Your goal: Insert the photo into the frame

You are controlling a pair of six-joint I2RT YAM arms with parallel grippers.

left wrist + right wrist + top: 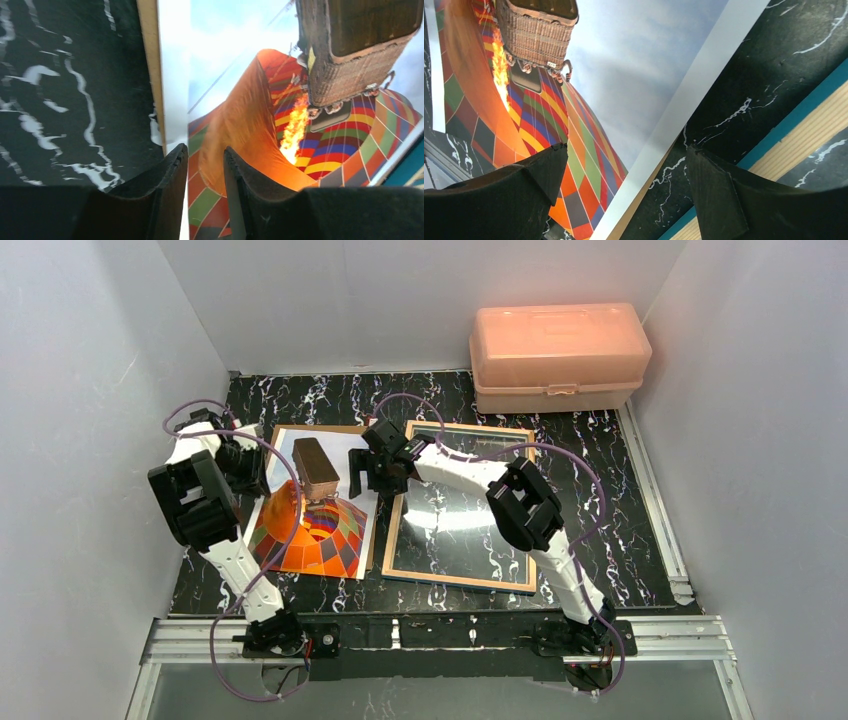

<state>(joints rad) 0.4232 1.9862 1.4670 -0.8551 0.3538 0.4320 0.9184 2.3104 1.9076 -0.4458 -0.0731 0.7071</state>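
Paper photo (320,535) (judged thin, floppy, crease-prone) is best pinched at its white margin; left gripper (205,154) narrowly parted, right gripper (626,148) wide open.

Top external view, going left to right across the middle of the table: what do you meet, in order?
left tool → photo → right tool → frame

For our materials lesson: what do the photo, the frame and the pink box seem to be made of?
The photo: thin paper, printed, white border. The frame: wood-look rim showing grain lines, mirror-like pane, probably glass. The pink box: likely plastic, translucent, smooth moulded lid.
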